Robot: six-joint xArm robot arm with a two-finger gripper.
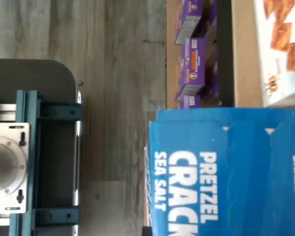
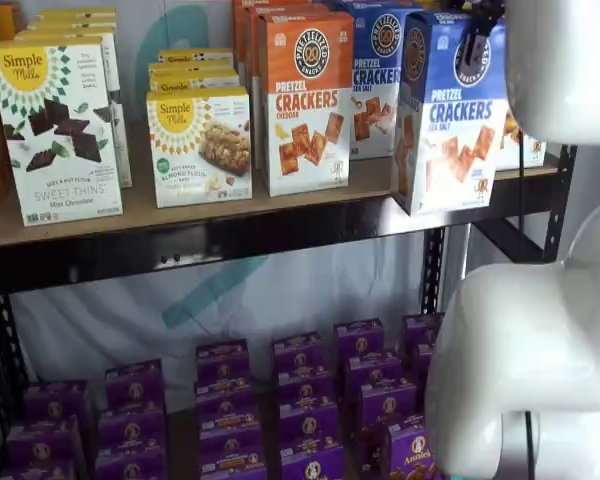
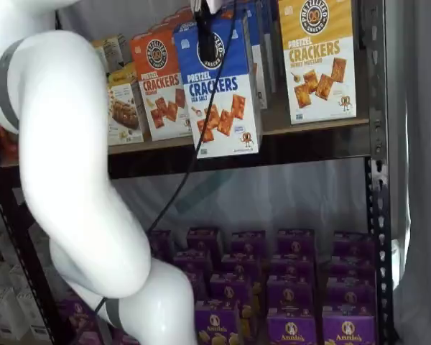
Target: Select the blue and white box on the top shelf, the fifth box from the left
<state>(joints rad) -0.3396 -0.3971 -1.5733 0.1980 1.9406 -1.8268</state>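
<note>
The blue and white box (image 2: 450,120) reads "PRETZEL CRACKERS SEA SALT" and hangs upright in front of the top shelf (image 2: 180,235), its bottom edge over the black front rail. It shows in both shelf views (image 3: 219,93). My gripper (image 3: 207,39) is shut on it from above; one black finger lies down the box's blue front over the round logo, with a cable beside it. In the wrist view the box's blue face (image 1: 226,172) fills the near side, with the wood floor far below.
An orange-topped cheddar carton (image 2: 302,100) stands left of the held box and a yellow-topped carton (image 3: 317,57) right of it. Another blue carton (image 2: 380,80) stands behind. Simple Mills boxes (image 2: 55,130) stand farther left. Purple boxes (image 2: 310,400) fill the lower shelf. My white arm (image 3: 72,180) crosses the front.
</note>
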